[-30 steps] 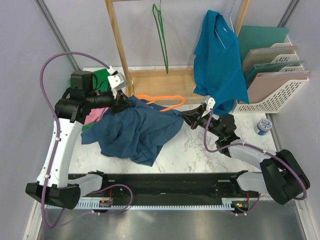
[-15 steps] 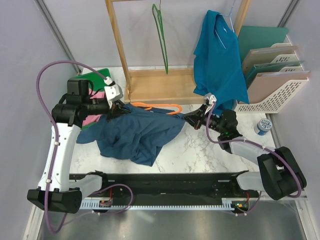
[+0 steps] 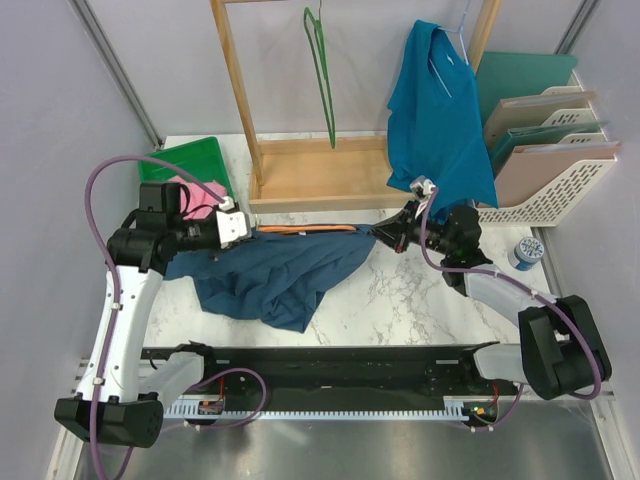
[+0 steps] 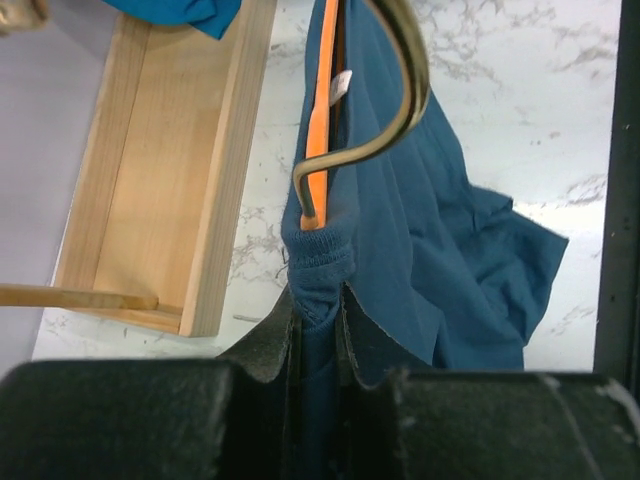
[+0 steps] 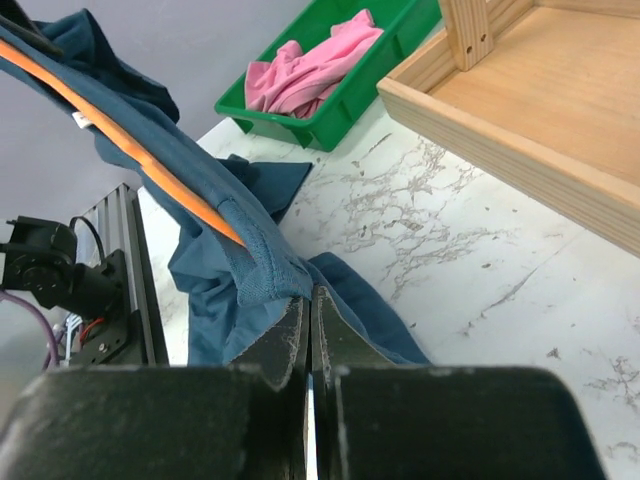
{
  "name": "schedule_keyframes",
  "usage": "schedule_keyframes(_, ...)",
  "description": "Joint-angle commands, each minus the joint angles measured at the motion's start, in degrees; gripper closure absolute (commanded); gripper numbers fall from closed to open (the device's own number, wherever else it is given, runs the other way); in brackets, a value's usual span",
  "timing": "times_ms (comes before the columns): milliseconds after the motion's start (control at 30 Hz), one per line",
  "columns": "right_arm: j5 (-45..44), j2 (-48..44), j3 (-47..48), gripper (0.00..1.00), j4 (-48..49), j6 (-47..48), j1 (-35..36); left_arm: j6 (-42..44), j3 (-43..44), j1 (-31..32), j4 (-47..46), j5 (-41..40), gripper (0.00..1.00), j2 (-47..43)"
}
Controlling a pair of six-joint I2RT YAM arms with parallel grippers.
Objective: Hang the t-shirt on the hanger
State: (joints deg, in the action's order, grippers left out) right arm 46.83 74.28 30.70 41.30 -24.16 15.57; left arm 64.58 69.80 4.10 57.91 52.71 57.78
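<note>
The dark navy t-shirt (image 3: 280,275) is stretched in a line between my two grippers, and its body sags onto the marble table. The orange hanger (image 3: 305,229) runs along the shirt's top edge, mostly inside the cloth. My left gripper (image 3: 240,228) is shut on the bunched cloth of the t-shirt (image 4: 440,250), just below the orange hanger (image 4: 318,130) and its metal hook (image 4: 405,90). My right gripper (image 3: 385,236) is shut on the collar of the t-shirt (image 5: 250,260), where the end of the hanger (image 5: 150,170) shows.
A wooden rack (image 3: 300,175) stands behind, with a green hanger (image 3: 325,80) and a teal shirt (image 3: 440,110) hung on it. A green bin (image 3: 195,162) holding a pink garment (image 5: 310,65) is at the back left. A file rack (image 3: 550,150) and a bottle (image 3: 526,252) are on the right.
Both grippers have drawn the shirt taut. The left gripper moved toward the near side. The hanger now shows as a thin straight line instead of a loose curve.
</note>
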Motion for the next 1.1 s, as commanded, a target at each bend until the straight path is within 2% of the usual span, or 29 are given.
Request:
schedule_keyframes(0, -0.2, -3.2, 3.2, 1.0, -5.6, 2.6, -3.3, 12.9, -0.7, -1.5, 1.7, -9.8, 0.98, -1.0)
schedule_keyframes(133, 2.1, -5.2, 4.7, 1.0, -8.4, 4.9, -3.4, 14.9, -0.5, -1.5, 1.6, -11.4, 0.98, -0.3)
schedule_keyframes(200, 2.3, -6.2, 5.6, 1.0, -9.7, 6.4, -2.7, 13.4, 1.3, -1.4, 2.3, -8.5, 0.98, -0.1)
schedule_keyframes(267, 3.0, -6.7, 6.6, 1.0, -11.1, 9.2, -1.9, 12.8, 1.9, 1.9, 2.4, -8.9, 0.98, 0.0)
schedule_keyframes(367, 2.7, -7.0, 10.3, 1.0, -17.3, 14.1, 1.5, 7.5, 3.2, 8.4, 2.0, -11.4, 0.98, 0.7)
schedule_keyframes(467, 1.4, -7.2, 12.6, 1.0, -21.4, 18.4, 3.8, 0.9, 5.9, 11.5, 1.2, -10.7, 0.98, 2.7)
schedule_keyframes(600, -0.9, -7.6, 16.0, 1.0, -26.0, 22.3, 8.3, -6.3, 6.9, 12.7, -2.7, -8.6, 0.98, 3.7)
schedule_keyframes(767, -2.8, -8.0, 18.8, 1.0, -28.5, 23.7, 11.8, -8.8, 6.3, 17.1, -5.2, -11.0, 0.98, 3.9)
schedule_keyframes(900, -4.2, -8.1, 20.1, 1.0, -30.0, 26.4, 13.8, -9.4, 6.1, 17.9, -6.6, -10.3, 0.98, 3.7)
schedule_keyframes(1067, -3.0, -9.1, 21.2, 1.0, -32.5, 29.1, 14.3, -11.1, 5.9, 19.7, -7.6, -14.6, 0.98, 4.8)
